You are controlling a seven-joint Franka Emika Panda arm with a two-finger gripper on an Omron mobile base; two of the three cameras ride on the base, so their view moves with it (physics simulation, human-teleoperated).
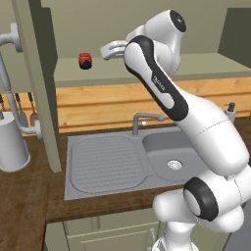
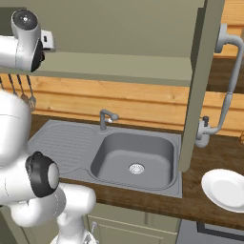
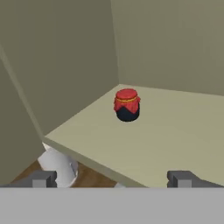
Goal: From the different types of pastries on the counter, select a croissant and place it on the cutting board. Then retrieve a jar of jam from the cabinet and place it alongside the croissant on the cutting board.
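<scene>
A small dark jar of jam point(image 1: 85, 61) with a red cloth lid stands upright on the open cabinet's pale shelf point(image 1: 147, 68), toward its left end. In the hand view the jar of jam point(image 3: 127, 105) sits further back on the shelf point(image 3: 175, 140), near the corner of the cabinet walls. My gripper point(image 1: 105, 51) hovers at shelf height to the right of the jar, pointing at it and well short of it. Its fingers point(image 3: 183, 178) stand wide apart, the gripper point(image 3: 113, 179) open and holding nothing. The croissant and the cutting board are out of view.
Below the cabinet lie a steel sink point(image 1: 171, 157) with a draining board and a faucet point(image 1: 142, 120). Open cabinet doors point(image 1: 41, 83) point(image 2: 200, 81) hang on both sides. A white canister point(image 1: 12, 142) stands at left, a white plate point(image 2: 224, 188) at right.
</scene>
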